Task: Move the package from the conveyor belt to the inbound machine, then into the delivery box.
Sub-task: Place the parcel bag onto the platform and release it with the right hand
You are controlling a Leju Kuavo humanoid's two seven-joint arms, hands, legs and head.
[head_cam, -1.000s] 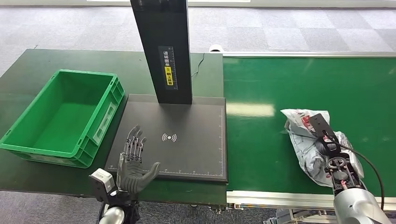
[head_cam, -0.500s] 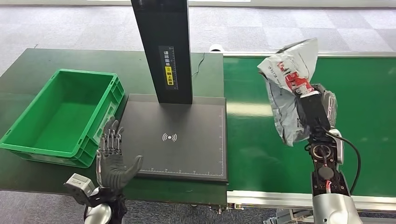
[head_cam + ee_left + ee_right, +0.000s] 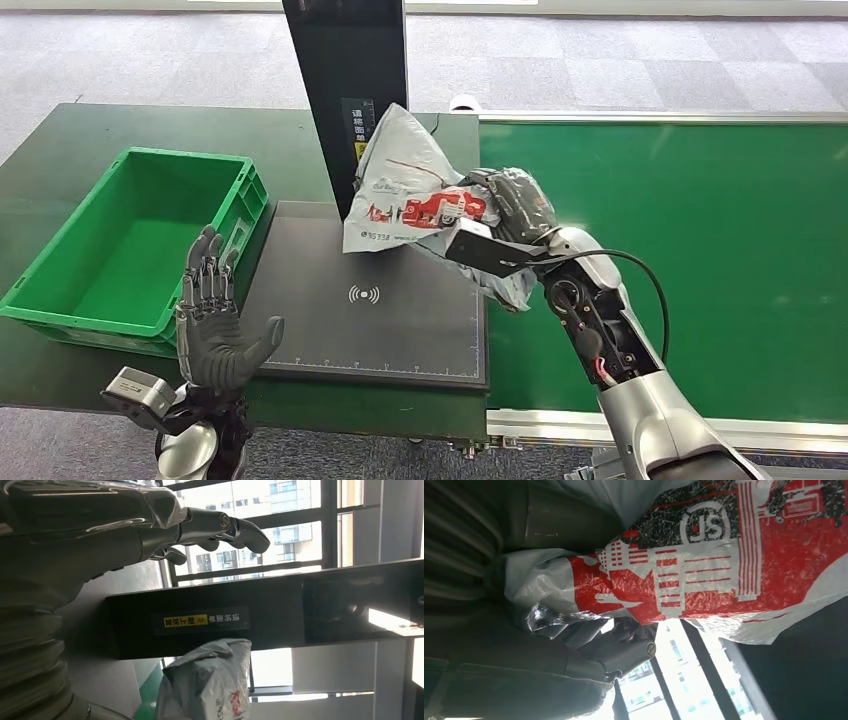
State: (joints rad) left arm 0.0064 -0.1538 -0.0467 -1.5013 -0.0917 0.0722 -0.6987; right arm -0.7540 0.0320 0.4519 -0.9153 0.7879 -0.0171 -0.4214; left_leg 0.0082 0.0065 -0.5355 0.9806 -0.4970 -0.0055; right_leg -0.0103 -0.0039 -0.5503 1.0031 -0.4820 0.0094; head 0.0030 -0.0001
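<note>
Package [image 3: 410, 195] off the conveyor belt [image 3: 700, 220], clamped in right hand [image 3: 505, 215] fingers above inbound machine [image 3: 400, 310] — not set down; delivery box [image 3: 60, 310] pending — left hand [image 3: 215, 325] fingers apart.

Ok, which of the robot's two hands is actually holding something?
The right hand: it grips the grey and red package above the black scanner plate. The left hand is spread, empty.

floor [image 3: 650, 60]: grey carpet tiles | windows [image 3: 280, 525]: bright daylight

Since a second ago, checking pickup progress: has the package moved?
Yes. The package, held by the right hand, went from the conveyor belt leftward to above the scanner plate.
</note>
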